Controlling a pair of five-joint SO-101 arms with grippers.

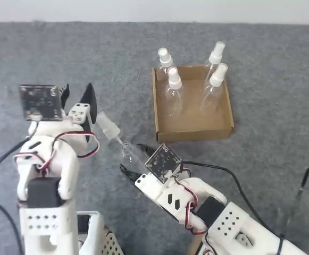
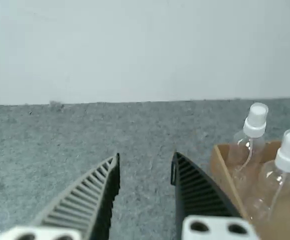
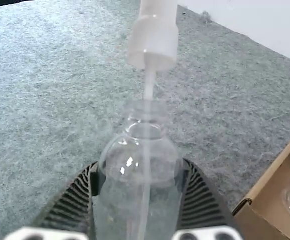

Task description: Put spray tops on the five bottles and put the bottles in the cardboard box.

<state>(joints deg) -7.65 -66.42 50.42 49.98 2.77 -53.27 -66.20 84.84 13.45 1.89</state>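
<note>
In the lower middle of the high view, the right gripper point(image 1: 134, 158) is clamping the fifth bottle point(image 1: 126, 152), its dark ribbed jaws pressing on either side of the clear body just below the shoulder. In the right wrist view the same gripper point(image 3: 140, 172) is showing the bottle point(image 3: 135, 150) as see-through plastic with a rounded shoulder and an open threaded neck. The white spray top point(image 3: 152, 35) is sitting off the neck, not seated. Only its thin dip tube point(image 3: 147, 90) is running down through the opening into the bottle. From above, that spray top point(image 1: 106, 125) is pointing toward the upper left of the frame.

Further up at the left, the left gripper point(image 1: 77, 89) is hanging over the grey felt table point(image 1: 260, 175) with its jaws partly open and nothing between them. Its own view is showing the same empty gap point(image 2: 145, 157).

At the upper right of centre, the cardboard box point(image 1: 194, 135) is holding four clear bottles point(image 1: 174, 98), all standing upright and all wearing white spray tops.
</note>
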